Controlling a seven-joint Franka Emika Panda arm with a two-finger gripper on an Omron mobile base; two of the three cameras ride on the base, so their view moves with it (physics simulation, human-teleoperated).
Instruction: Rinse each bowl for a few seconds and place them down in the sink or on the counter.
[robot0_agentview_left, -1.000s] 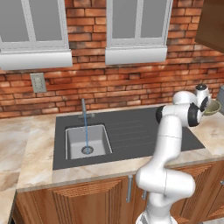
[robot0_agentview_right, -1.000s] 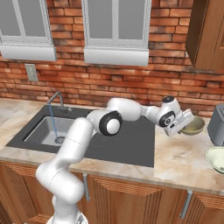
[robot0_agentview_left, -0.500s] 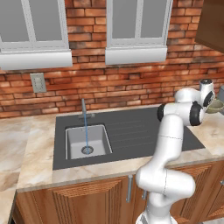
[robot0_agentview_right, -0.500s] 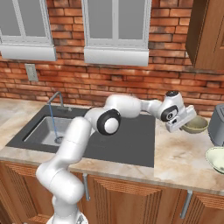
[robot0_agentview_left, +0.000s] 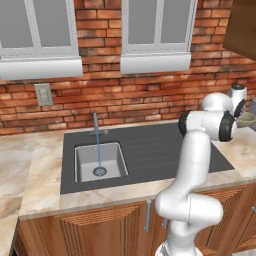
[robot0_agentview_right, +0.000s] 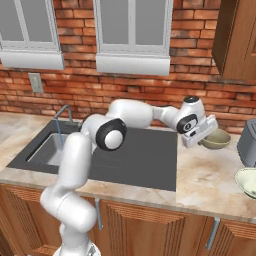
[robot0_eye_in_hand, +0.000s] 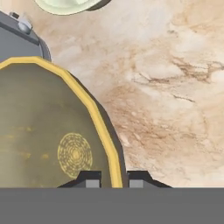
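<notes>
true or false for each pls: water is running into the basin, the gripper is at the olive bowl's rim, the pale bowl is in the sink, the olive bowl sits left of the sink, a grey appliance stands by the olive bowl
1. Water runs from the faucet into the basin. True.
2. The gripper has its jaws astride the olive bowl's rim. True.
3. The pale bowl is in the sink. False: it sits on the counter, right of the sink.
4. The olive bowl sits left of the sink. False: it is to its right.
5. A grey appliance stands beside the olive bowl. True.

The hand (robot0_agentview_right: 204, 141) lifts the olive bowl (robot0_agentview_right: 216, 139) off the counter (robot0_agentview_right: 200, 175).
</notes>
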